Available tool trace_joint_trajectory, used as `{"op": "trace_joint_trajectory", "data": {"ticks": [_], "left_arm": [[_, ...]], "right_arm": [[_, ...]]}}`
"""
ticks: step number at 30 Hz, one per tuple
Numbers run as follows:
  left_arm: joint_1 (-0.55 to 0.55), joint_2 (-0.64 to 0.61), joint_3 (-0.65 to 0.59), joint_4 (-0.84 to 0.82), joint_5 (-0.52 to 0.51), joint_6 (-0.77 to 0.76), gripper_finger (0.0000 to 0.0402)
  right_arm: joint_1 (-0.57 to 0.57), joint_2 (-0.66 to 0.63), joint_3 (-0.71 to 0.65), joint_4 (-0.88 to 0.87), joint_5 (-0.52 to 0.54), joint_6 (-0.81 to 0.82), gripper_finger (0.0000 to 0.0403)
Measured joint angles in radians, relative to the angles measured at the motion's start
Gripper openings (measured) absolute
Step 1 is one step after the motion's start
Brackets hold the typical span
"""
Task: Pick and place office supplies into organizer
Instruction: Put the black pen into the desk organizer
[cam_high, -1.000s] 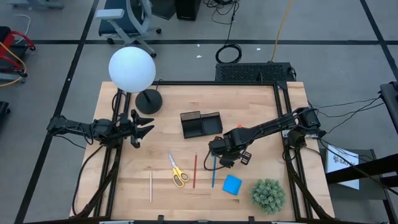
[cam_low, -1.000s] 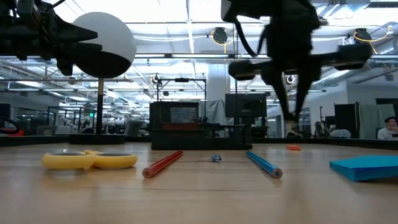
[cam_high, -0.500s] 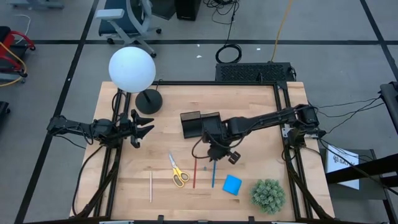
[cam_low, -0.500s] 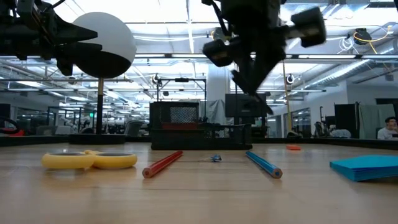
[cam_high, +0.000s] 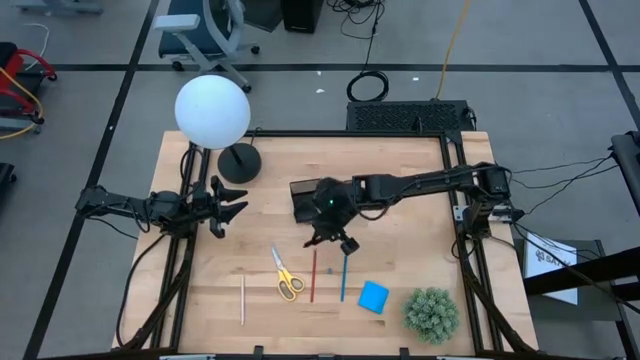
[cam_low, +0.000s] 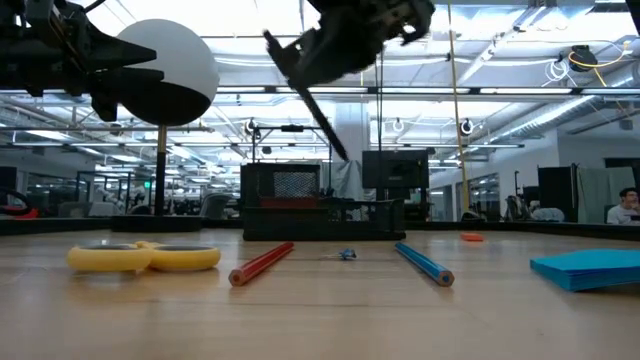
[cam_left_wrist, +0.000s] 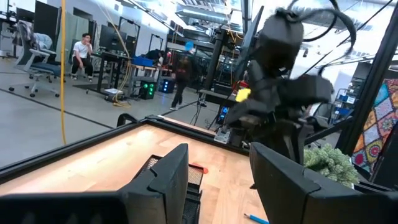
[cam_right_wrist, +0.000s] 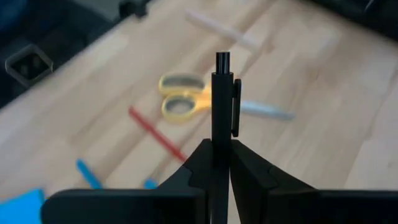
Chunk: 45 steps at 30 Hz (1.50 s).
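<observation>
My right gripper (cam_high: 322, 228) hangs over the table's middle, just near of the black organizer (cam_high: 305, 198), shut on a black pen (cam_right_wrist: 222, 93). In the low view the pen (cam_low: 322, 115) slants down below the gripper, high above the table. Yellow-handled scissors (cam_high: 286, 277), a red pencil (cam_high: 313, 275), a blue pencil (cam_high: 343, 278), a blue notepad (cam_high: 373, 296) and a pale wooden pencil (cam_high: 242, 298) lie flat on the near half. A small red eraser (cam_low: 472, 237) lies farther back. My left gripper (cam_high: 232, 203) waits open at the left edge. My right gripper pinches the pen's barrel (cam_right_wrist: 221, 138) between its two fingers. The pen runs across the fingers, and its clip end (cam_right_wrist: 236, 106) sticks up on one side. The fingers slant down toward the table's near left, and the pen is lifted clear.
A white globe lamp (cam_high: 213, 112) on a round black base (cam_high: 239, 163) stands at the far left. A green spiky plant ball (cam_high: 431, 312) sits at the near right corner. Bare wood lies right of the organizer (cam_high: 420, 230).
My right gripper has carried the pen up and toward the table's left and far side, from above the blue pencil to the organizer's near edge. It has tipped from pointing steeply down to a shallower slant and rolled, staying shut on the pen.
</observation>
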<state>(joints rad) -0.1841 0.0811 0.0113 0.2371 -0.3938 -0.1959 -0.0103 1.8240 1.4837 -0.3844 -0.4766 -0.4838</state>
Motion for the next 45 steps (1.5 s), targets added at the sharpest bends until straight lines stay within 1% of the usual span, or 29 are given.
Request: {"op": "trace_joint_trajectory", "data": {"ticks": [2,6,7,13,16,22,28,30,35,38,45], "left_arm": [[0.000,0.000,0.000,0.000,0.000,-0.001,0.0170],[0.000,0.000,0.000,0.000,0.001,-0.009,0.0170],[0.000,0.000,0.000,0.000,0.001,-0.009,0.0170],[0.000,0.000,0.000,-0.001,0.001,-0.009,0.0170],[0.000,0.000,0.000,-0.001,0.002,-0.009,0.0170],[0.000,0.000,0.000,-0.001,0.003,-0.009,0.0170],[0.000,0.000,0.000,-0.001,0.003,-0.009,0.0170],[0.000,0.000,0.000,-0.001,0.003,-0.005,0.0170],[0.000,0.000,0.000,-0.001,0.003,-0.001,0.0170],[0.000,0.000,0.000,-0.001,0.003,0.000,0.0170],[0.000,0.000,0.000,-0.001,0.003,0.000,0.0170]], "right_arm": [[-0.017,0.000,0.000,0.054,-0.032,0.021,0.0029],[-0.055,0.000,-0.002,0.196,-0.158,0.112,0.0031],[-0.063,-0.002,-0.009,0.246,-0.176,0.134,0.0032],[-0.104,-0.003,-0.112,0.557,-0.177,0.226,0.0030],[-0.129,-0.003,-0.185,0.725,-0.148,0.251,0.0030],[-0.179,-0.002,-0.320,1.014,-0.045,0.293,0.0031],[-0.206,-0.002,-0.406,1.226,0.021,0.315,0.0030],[-0.211,-0.002,-0.425,1.251,0.060,0.309,0.0031],[-0.226,-0.002,-0.471,1.250,0.137,0.265,0.0029],[-0.240,-0.002,-0.497,1.264,0.140,0.266,0.0030],[-0.279,-0.002,-0.593,1.406,0.143,0.311,0.0029]]}}
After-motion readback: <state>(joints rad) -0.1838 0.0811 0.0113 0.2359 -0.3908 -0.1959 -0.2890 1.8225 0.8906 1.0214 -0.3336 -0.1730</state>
